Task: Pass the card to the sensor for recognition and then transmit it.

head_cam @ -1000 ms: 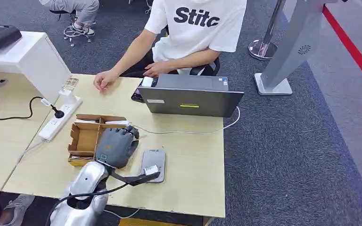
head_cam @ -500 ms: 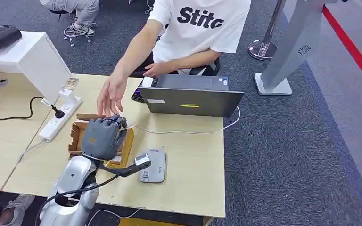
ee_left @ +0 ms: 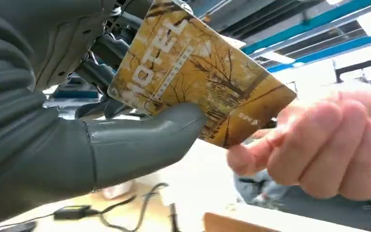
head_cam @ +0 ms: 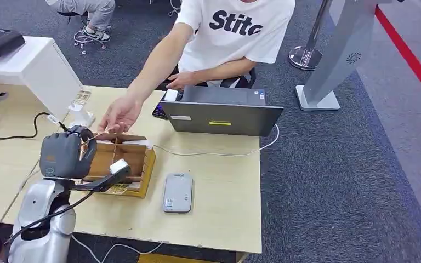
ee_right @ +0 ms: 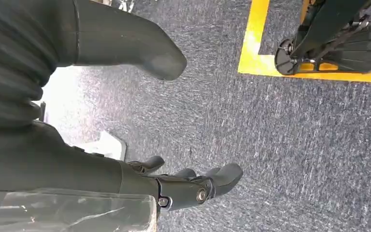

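Card sat pinched in the left hand, its yellow autumn-tree print and large white lettering facing the wrist camera, the thick grey thumb pressed on its lower edge and the darker fingers behind it. At the card's far corner, a person's hand had its fingertips on the card, so both hands were touching it at once. In the head view the left hand was raised above the table, with the person's hand reaching in just beyond its fingers from across the table. Just beside the left hand, toward the robot's right, lay an open cardboard box with dividers. Farther to that side, apart from the box, a small grey sensor lay flat on the tabletop. Beyond the hand, near the person, stood an open laptop, and a white power strip lay just beyond the hand on the person's side. The right hand hung over grey carpet, holding nothing, its fingers gently curled but apart from the thumb.
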